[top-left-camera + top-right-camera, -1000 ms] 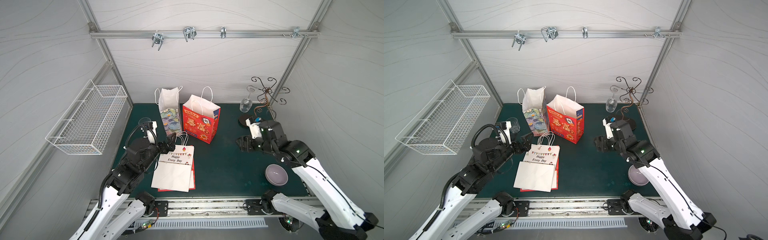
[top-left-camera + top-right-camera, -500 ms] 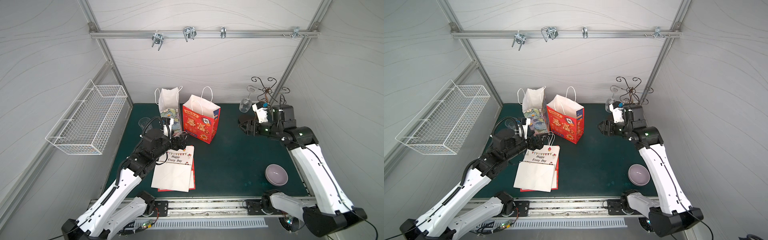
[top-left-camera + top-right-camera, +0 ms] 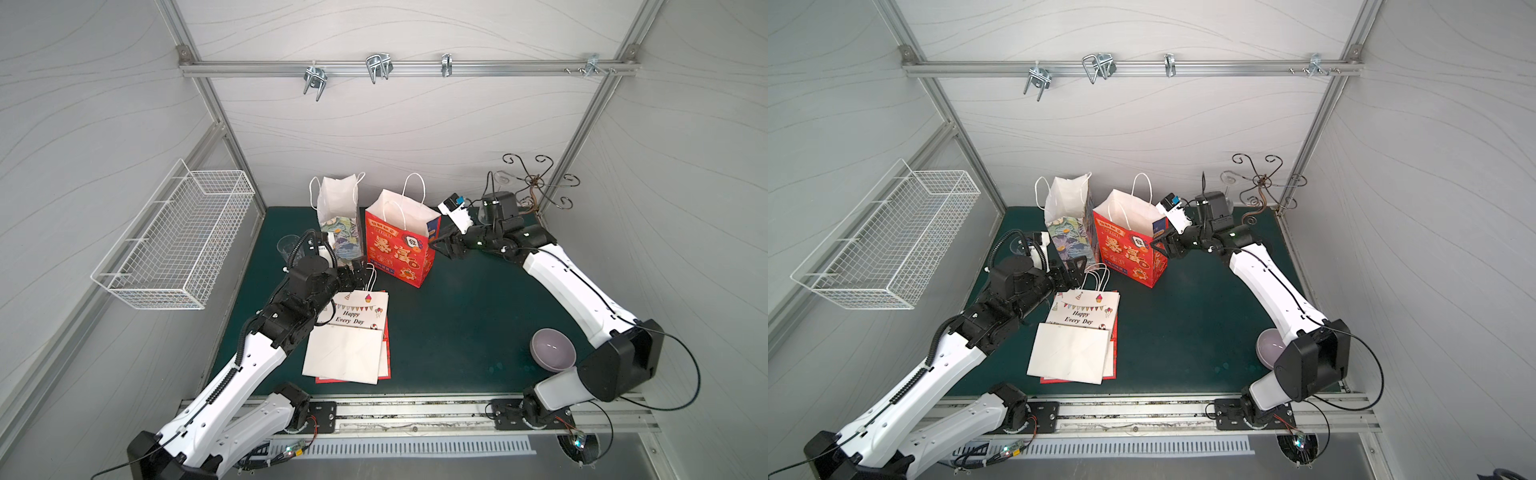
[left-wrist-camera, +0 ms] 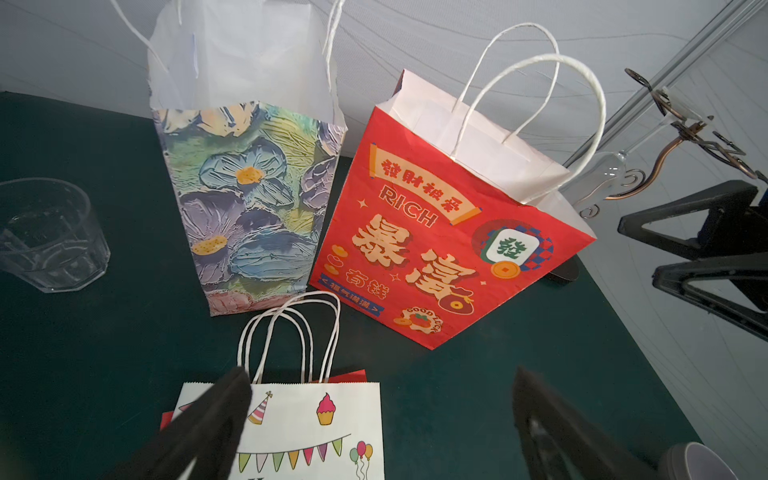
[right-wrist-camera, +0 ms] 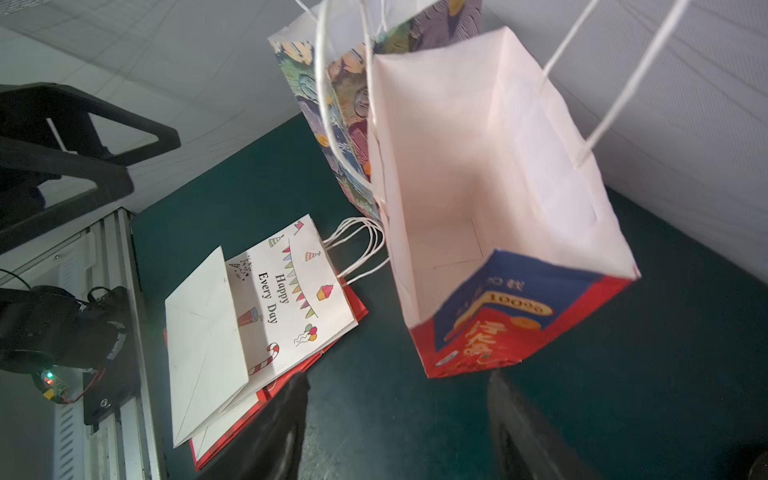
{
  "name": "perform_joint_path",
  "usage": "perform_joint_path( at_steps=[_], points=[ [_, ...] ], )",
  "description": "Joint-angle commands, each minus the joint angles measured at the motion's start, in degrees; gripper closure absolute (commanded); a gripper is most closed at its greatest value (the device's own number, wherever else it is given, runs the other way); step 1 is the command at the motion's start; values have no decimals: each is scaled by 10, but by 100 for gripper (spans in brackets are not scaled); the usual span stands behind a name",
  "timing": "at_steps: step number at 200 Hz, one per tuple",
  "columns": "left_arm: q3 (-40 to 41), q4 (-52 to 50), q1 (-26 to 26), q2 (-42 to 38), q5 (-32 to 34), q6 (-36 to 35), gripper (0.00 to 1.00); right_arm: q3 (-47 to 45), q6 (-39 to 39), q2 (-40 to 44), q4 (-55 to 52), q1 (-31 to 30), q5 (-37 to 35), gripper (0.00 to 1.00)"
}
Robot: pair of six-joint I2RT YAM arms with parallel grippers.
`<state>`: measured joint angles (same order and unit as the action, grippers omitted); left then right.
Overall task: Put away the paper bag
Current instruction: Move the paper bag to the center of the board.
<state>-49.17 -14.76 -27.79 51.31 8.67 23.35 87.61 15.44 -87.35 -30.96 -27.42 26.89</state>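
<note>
While the flat white bag lies near the table's front edge, the left gripper hovers wide open over its handles. Mid-table, toward the back, the red paper bag stands upright. The right gripper, jaws apart and empty, sits at its top side edge. The floral bag stands near the back edge.

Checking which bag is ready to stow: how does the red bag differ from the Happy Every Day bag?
Pose: the red bag stands upright with its mouth open; the Happy Every Day bag lies flat and folded. Look: the red bag carries gold characters; the Happy Every Day bag is white with bunting and a cupcake. Both have white cord handles.
</note>
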Motion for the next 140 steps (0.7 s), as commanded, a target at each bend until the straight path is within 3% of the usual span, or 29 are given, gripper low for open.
perform_joint_path(
  at_steps=[1, 56, 84, 140],
  points=[
    [-9, 29, 4, -4, 15, 22, 1, 90, 90, -35, -39, -11, 2, 33],
    [11, 34, 3, -14, 24, 54, 2, 187, 149, -129, -79, -38, 48, 34],
    [11, 31, 3, -16, 27, 59, 3, 228, 156, -175, -79, -63, 17, 33],
    [12, 33, 3, -28, 46, 64, 4, 280, 152, -239, -90, -84, -31, 42]
  ],
)
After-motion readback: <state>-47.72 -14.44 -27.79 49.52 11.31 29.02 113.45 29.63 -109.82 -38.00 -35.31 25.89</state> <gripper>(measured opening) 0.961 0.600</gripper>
